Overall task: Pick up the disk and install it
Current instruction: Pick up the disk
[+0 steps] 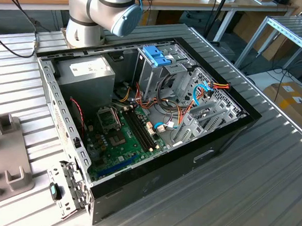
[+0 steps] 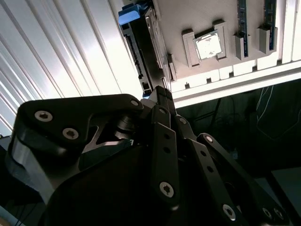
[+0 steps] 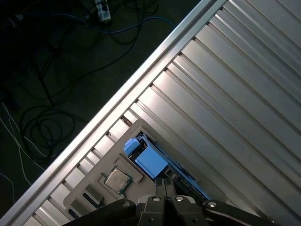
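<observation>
Just ahead of the jaws, your disk (image 3: 150, 162) stands in its holder tray (image 2: 188, 14). The gripper (image 3: 164, 182) looks pinched closed on nothing, so pickup and installation remain.

We list one ribbed aluminium table (image 1: 259, 181). Directly on it we record an open black computer case (image 1: 221, 143) lying on its side, a flat grey slotted fixture tray (image 1: 5, 155) at the exterior view's left, and the grey robot arm base (image 1: 84, 32).
</observation>
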`<state>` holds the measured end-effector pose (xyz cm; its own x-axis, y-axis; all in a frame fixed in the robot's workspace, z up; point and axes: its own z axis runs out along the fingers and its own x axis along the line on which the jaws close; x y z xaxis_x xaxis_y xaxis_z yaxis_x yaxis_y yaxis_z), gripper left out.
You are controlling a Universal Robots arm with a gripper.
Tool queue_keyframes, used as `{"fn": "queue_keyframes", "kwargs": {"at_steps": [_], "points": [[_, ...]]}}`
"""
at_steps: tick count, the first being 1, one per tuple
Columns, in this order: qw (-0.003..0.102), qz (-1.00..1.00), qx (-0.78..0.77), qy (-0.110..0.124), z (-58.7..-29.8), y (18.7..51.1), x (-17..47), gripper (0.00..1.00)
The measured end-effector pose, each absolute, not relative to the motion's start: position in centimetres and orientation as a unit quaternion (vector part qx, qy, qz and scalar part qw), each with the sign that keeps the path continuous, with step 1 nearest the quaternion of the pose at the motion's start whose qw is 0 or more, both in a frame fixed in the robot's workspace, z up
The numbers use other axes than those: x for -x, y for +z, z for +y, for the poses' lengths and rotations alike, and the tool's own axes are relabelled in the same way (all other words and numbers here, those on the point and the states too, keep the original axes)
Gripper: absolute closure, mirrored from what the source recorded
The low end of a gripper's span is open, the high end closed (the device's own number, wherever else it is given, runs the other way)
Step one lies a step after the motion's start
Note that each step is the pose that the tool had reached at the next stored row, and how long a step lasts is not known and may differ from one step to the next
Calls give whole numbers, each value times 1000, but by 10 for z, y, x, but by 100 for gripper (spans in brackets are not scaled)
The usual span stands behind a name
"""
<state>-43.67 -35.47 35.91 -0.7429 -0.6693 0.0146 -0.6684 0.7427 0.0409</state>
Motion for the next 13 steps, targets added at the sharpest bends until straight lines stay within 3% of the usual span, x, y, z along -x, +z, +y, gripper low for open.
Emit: {"fn": "queue_keyframes", "kwargs": {"at_steps": [13], "points": [[14,-931,-364,-16,-355,359,437,89]]}}
